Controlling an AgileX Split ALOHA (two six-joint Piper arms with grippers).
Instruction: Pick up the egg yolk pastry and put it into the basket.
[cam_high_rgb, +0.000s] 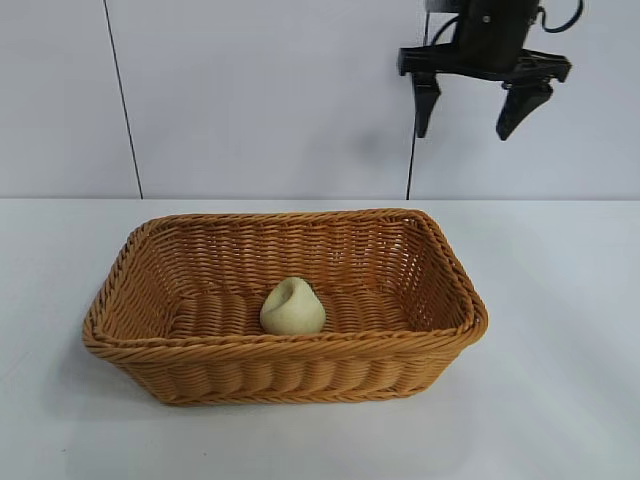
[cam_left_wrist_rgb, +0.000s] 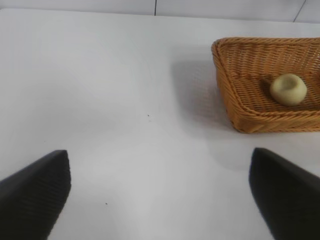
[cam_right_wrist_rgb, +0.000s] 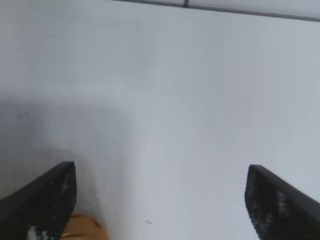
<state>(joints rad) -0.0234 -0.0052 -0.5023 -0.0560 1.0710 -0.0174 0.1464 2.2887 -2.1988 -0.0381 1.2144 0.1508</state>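
Observation:
The pale cream-yellow egg yolk pastry (cam_high_rgb: 292, 307) lies inside the orange-brown wicker basket (cam_high_rgb: 140, 240), near the middle of its floor. Both also show in the left wrist view, the pastry (cam_left_wrist_rgb: 288, 89) inside the basket (cam_left_wrist_rgb: 235, 100). My right gripper (cam_high_rgb: 468, 128) hangs open and empty high above the basket's far right corner. In its wrist view the gripper (cam_right_wrist_rgb: 161, 200) looks down on the white table, with a corner of the basket (cam_right_wrist_rgb: 85, 229) by one finger. My left gripper (cam_left_wrist_rgb: 160, 195) is open and empty over bare table beside the basket; it is outside the exterior view.
The white table (cam_high_rgb: 560, 300) runs all round the basket. A white panelled wall (cam_high_rgb: 250, 100) with dark seams stands behind it.

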